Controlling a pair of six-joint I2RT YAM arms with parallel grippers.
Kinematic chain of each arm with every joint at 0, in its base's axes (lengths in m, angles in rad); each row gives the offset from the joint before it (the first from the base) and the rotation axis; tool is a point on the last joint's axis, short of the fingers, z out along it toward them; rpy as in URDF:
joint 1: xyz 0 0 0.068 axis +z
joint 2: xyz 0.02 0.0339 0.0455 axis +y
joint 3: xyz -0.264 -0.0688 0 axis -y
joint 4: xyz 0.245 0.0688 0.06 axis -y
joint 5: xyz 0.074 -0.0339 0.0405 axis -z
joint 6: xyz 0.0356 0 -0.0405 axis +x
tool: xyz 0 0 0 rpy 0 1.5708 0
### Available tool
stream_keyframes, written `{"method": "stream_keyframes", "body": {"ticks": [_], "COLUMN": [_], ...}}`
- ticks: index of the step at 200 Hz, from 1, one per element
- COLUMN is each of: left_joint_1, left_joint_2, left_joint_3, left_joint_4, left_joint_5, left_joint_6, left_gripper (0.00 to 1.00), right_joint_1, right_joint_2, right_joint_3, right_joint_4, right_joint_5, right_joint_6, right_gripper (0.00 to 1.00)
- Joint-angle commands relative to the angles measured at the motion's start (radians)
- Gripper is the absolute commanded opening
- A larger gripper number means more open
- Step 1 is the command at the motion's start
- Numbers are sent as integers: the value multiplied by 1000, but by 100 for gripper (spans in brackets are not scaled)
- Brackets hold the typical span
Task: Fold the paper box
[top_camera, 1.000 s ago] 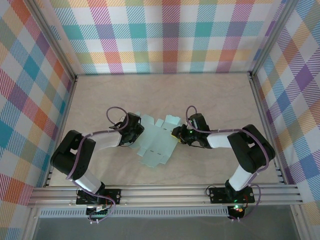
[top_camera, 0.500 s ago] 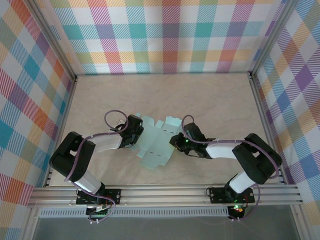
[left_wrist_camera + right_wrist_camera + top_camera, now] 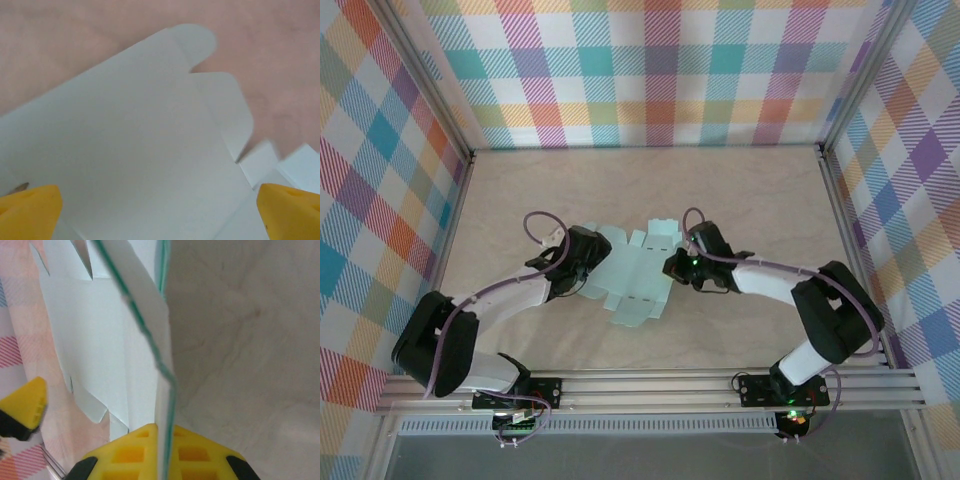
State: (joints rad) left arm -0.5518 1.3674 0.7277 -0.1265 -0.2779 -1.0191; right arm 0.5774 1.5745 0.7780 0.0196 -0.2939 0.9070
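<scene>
1. One thin, flat, pale mint-blue paper box (image 3: 635,285) with cut flaps lies on the smooth beige table (image 3: 750,200).
2. Left yellow fingers (image 3: 30,210): wide apart over it.
3. Right yellow fingers (image 3: 145,452) pinch its raised edge.

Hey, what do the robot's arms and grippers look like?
The left arm and right arm have black joints, white links and looping purple cables. Fingers are yellow; the right gripper has a moulded square grid on its pads. A green light glows near the right wrist.
</scene>
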Motion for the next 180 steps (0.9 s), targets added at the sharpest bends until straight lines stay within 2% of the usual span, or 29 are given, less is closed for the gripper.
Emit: {"method": "stream_keyframes", "body": {"ticks": [1, 31, 46, 58, 87, 103, 144, 170, 180], "left_joint_1": [16, 33, 32, 30, 24, 20, -18, -38, -42], "left_joint_2": [-28, 22, 46, 53, 73, 92, 153, 192, 210], "left_joint_3": [73, 132, 141, 131, 94, 70, -30, -69, -71], "left_joint_4": [-56, -64, -60, -38, 28, 46, 133, 180, 185], "left_joint_5": [61, 253, 300, 307, 368, 410, 448, 424, 416], "left_joint_6": [282, 476, 525, 535, 530, 508, 410, 369, 360], "left_gripper": [100, 100, 100, 100, 100, 96, 74, 61, 57], "right_joint_1": [-61, -118, -119, -126, -168, -174, -186, -190, -191], "right_joint_2": [62, 173, 235, 273, 338, 355, 329, 289, 270], "right_joint_3": [138, 336, 446, 504, 592, 614, 557, 490, 463], "right_joint_4": [-325, -660, -835, -890, -901, -888, -751, -651, -613], "right_joint_5": [-187, -290, -226, -135, -133, -136, -190, -217, -214], "right_joint_6": [-326, -638, -797, -852, -875, -871, -815, -768, -742], "right_gripper": [0, 0, 0, 0, 0, 0, 5, 19, 21]}}
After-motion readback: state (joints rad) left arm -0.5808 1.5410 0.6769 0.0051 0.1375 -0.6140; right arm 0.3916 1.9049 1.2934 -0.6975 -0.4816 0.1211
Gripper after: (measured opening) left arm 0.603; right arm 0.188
